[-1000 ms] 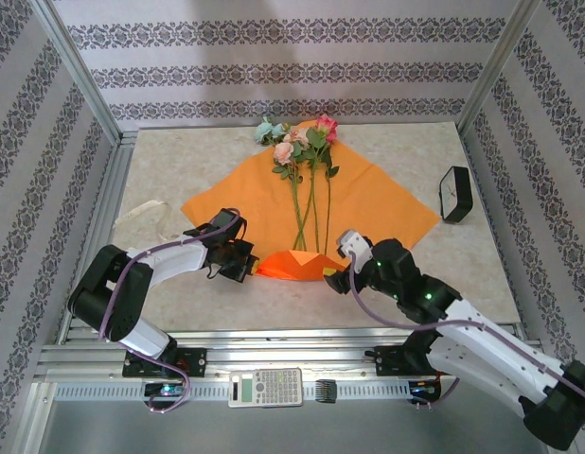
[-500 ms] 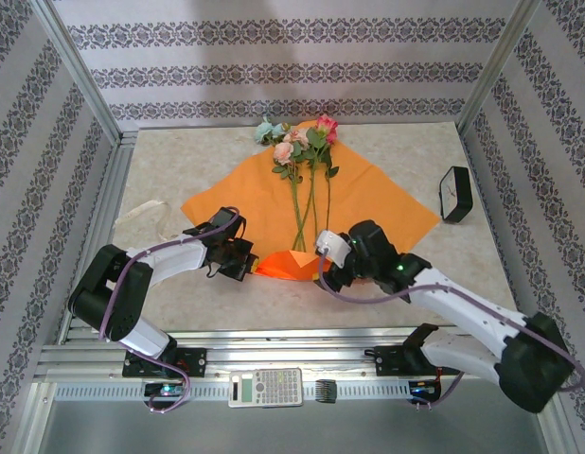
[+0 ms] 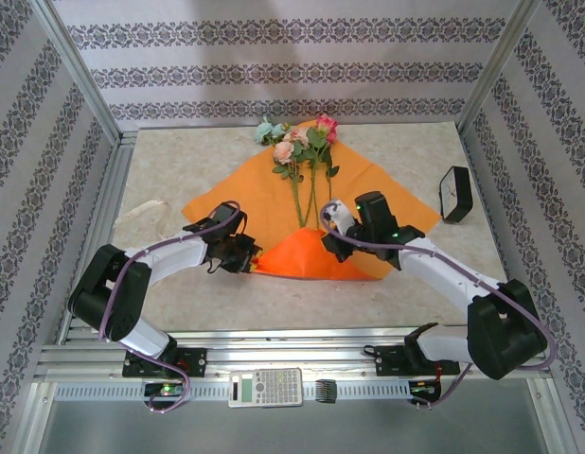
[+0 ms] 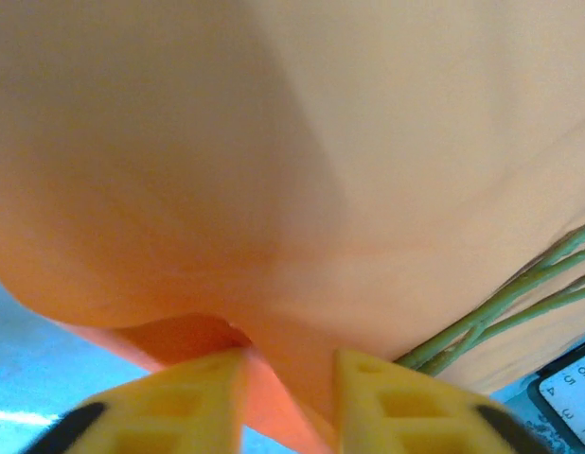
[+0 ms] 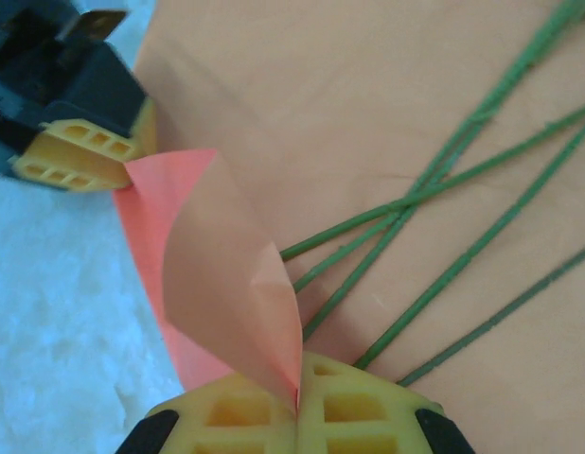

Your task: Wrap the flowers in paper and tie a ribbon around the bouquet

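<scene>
The orange paper point(image 3: 368, 194) lies flat on the table with the flowers point(image 3: 298, 142) on it, blooms at the far end and green stems point(image 5: 444, 170) running toward me. The paper's near corner is folded up over the stem ends. My right gripper point(image 3: 332, 236) is shut on the tip of that flap point(image 5: 226, 284). My left gripper point(image 3: 249, 255) sits at the fold's left end, fingers point(image 4: 368, 388) apart, with the paper's fold point(image 4: 283, 378) loose between them. The beige ribbon point(image 3: 141, 212) lies on the table at the left. A wrapped bouquet is out of view.
A small black box point(image 3: 455, 194) stands at the right, beside the paper's right corner. A calculator point(image 3: 265, 386) lies on the near rail between the arm bases. Patterned walls and an aluminium frame point(image 3: 103, 203) enclose the table.
My right gripper moved left and away from me and shut on the paper's near corner. The left gripper's jaws have parted.
</scene>
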Controlling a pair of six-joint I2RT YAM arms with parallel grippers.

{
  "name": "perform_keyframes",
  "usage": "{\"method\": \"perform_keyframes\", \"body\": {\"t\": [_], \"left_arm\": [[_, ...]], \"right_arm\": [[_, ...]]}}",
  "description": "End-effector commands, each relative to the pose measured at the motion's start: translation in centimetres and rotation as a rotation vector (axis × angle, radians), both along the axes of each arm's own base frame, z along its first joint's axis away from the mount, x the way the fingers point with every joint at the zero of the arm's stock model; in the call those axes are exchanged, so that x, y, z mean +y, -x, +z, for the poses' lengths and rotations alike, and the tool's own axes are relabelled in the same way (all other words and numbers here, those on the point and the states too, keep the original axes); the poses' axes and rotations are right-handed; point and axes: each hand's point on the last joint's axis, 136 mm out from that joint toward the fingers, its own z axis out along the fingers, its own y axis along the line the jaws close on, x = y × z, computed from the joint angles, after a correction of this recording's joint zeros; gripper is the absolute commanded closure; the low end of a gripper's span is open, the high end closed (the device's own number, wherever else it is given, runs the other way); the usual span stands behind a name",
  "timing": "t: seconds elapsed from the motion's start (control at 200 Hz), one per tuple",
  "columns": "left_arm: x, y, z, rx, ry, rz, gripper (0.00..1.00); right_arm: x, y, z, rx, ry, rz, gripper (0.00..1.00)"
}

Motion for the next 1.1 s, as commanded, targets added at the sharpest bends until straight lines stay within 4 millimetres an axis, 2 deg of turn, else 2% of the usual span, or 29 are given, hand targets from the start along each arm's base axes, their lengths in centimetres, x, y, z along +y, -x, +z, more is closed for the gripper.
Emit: {"method": "perform_keyframes", "body": {"t": [0.0, 0.06, 0.13, 0.24, 0.365, 0.48, 0.575, 0.654, 0.734, 0.844, 0.979, 1.099], "left_arm": [[1.7, 0.6, 2.6, -0.049, -0.081, -0.053, 0.44], [2.4, 1.4, 3.2, -0.063, -0.101, -0.073, 0.39], [2.6, 2.1, 3.6, -0.100, -0.090, -0.089, 0.39], [1.6, 3.0, 3.3, -0.140, -0.035, -0.125, 0.39], [0.0, 3.7, 2.0, -0.147, 0.011, -0.145, 0.40], [-0.4, 3.4, 1.4, -0.168, -0.003, -0.137, 0.41], [-0.7, 2.0, 1.2, -0.239, 0.001, -0.105, 0.42], [-1.2, 0.5, 1.8, -0.296, 0.016, -0.082, 0.43], [-1.9, -0.1, 2.6, -0.334, 0.007, -0.108, 0.43], [-2.5, 1.0, 1.5, -0.279, -0.001, -0.148, 0.45], [-1.5, 2.5, 0.0, -0.223, -0.023, -0.123, 0.51], [-1.1, 2.5, -0.2, -0.220, -0.037, -0.100, 0.55]], "right_arm": [[0.2, -0.1, 0.4, 0.111, -0.103, -0.037, 1.00], [-0.1, -0.4, -0.2, 0.147, -0.109, -0.065, 1.00], [-0.5, -0.8, -1.2, 0.198, -0.105, -0.105, 1.00], [-1.8, -2.0, -2.9, 0.307, -0.107, -0.197, 1.00], [-2.6, -2.9, -3.7, 0.359, -0.099, -0.237, 1.00], [-2.5, -3.5, -4.1, 0.379, -0.098, -0.238, 1.00], [-2.4, -3.7, -4.5, 0.394, -0.091, -0.237, 1.00], [-2.5, -3.8, -4.9, 0.406, -0.081, -0.238, 1.00], [-2.5, -3.9, -5.2, 0.414, -0.079, -0.244, 1.00], [-2.5, -4.2, -5.4, 0.427, -0.080, -0.250, 1.00], [-2.3, -4.5, -5.6, 0.440, -0.082, -0.252, 1.00], [-2.2, -4.7, -5.9, 0.453, -0.085, -0.257, 1.00]]}}
